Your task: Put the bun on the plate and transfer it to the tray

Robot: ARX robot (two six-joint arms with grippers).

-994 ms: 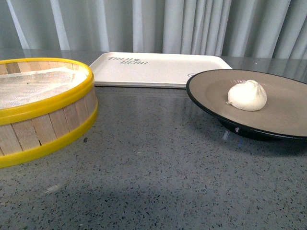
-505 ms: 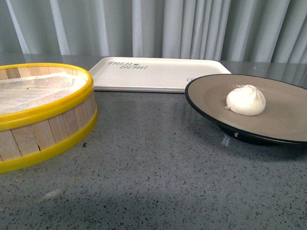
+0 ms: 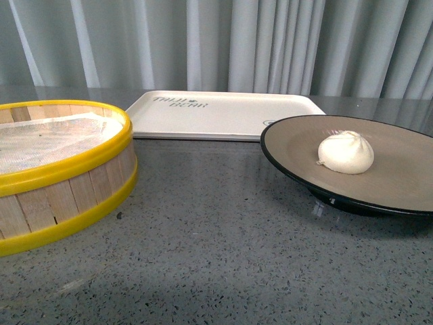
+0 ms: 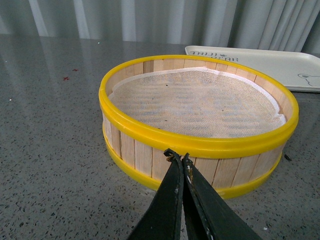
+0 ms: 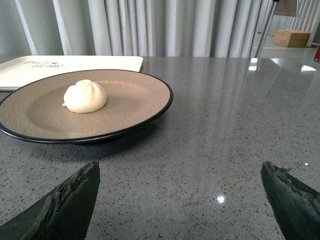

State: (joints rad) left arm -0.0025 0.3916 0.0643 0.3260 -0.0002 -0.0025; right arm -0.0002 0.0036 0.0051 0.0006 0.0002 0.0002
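While the polished, grey-speckled stone table [image 3: 216,264] carries everything in view, the job looks half done: what seems left is moving the loaded plate onto the tray. At the robot's left stands the round steamer basket [image 3: 67,193], pale wooden slats bound by glossy yellow hoops, with a bare white mesh cloth lining it. Beyond it lies the tray [image 3: 223,115], flat cream-white plastic with rounded corners, a low rim and printed lettering. The plate [image 3: 291,139], wide and shallow, tan inside with a thin black rim and a dark foot, stands at the robot's right, just in front of the tray's near right corner; whether the two touch cannot be told. The bun [image 3: 346,152], small, soft and matte white with a pinched, pleated top, sits loose near the plate's middle. The right gripper [image 5: 178,170] hangs spread wide and empty, low over the table on the plate's near side; the left gripper [image 4: 178,156], tips pressed together on nothing, points at the basket wall. A good carry would likely grip the rim firmly, keep the plate level and go slowly, since the round bun could roll, and clear the tray's rim before setting down.
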